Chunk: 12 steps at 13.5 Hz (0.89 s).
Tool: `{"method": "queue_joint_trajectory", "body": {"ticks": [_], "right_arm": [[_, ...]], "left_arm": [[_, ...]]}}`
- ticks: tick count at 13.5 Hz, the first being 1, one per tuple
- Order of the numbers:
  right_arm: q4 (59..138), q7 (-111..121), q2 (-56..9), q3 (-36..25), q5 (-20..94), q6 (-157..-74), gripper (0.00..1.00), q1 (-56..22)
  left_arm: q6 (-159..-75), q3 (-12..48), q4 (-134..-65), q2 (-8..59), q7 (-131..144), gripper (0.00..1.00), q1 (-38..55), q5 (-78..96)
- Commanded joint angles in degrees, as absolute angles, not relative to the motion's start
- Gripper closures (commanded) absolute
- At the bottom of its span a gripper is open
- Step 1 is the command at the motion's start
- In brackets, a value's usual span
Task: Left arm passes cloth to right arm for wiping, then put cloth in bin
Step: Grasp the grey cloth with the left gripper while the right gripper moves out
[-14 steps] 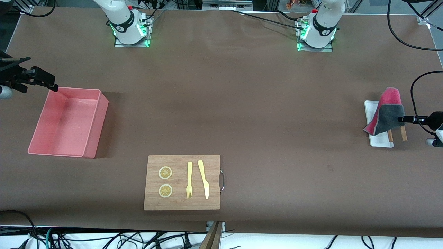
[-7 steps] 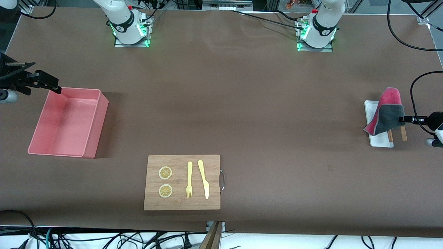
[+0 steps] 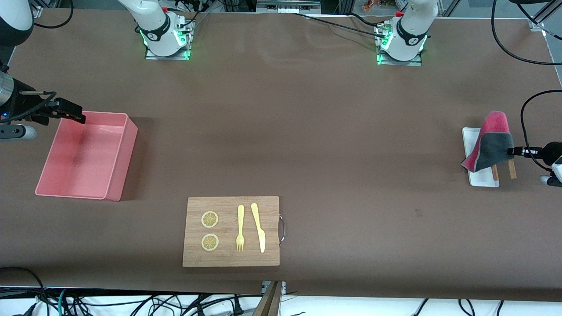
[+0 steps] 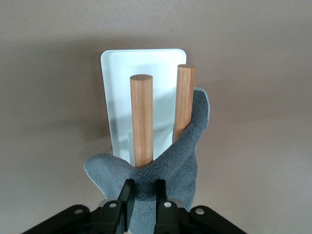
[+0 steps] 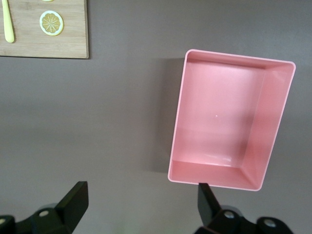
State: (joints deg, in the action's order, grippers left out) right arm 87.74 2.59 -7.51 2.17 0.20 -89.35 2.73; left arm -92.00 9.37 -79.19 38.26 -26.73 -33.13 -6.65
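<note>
Right now everything turns on the small white flat tray with two upright wooden pegs (image 3: 479,177), which sits at the left arm's end of the table. The soft folded cloth, pinkish-red on one face and dark grey on the other (image 3: 489,142), hangs draped over those pegs above the tray, its long axis running up and down the pegs. The left gripper (image 3: 518,152) has its tips at the grey flap on the side of the tray that lies toward the table's edge; in the left wrist view its two black fingers (image 4: 127,195) stand close together with a fold of grey cloth between them, so they look pinched on the cloth (image 4: 161,168), or very nearly so.

From the tray, the tall-walled pink rectangular plastic bin (image 3: 66,175) lies well apart, at the right arm's end of the table. The right gripper (image 3: 70,113) hangs over the bin's rim at the corner nearest the right arm's base, its fingers spread wide and holding nothing, as the right wrist view shows with the bin (image 5: 229,131) below it. It is moving further in over the bin and downward.

Between tray and bin, nearer the front camera than either, lies a wooden cutting board with a metal handle (image 3: 230,259).

By my judgement the left arm is far the nearer, and the cloth must come up off the pegs along their length before it can travel toward the right arm.
</note>
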Motion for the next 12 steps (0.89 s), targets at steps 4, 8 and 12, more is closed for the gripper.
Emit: {"method": "queue_joint_trajectory", "body": {"ticks": [4,8,12], "right_arm": [[87.98,-10.34,-7.82,5.88,1.41,-90.26,0.01,1.93],[87.98,-18.70,-9.49,9.83,3.16,-92.89,0.01,1.93],[88.07,-27.49,-11.33,12.39,7.64,-95.10,0.01,1.85]], "left_arm": [[-92.29,9.93,-78.49,38.50,-29.00,1.00,-33.75,-5.89],[-91.32,10.28,-77.52,37.27,-30.50,1.00,-33.84,-5.89],[-85.61,12.47,-75.17,32.44,-29.89,1.00,-32.96,-3.79]]}}
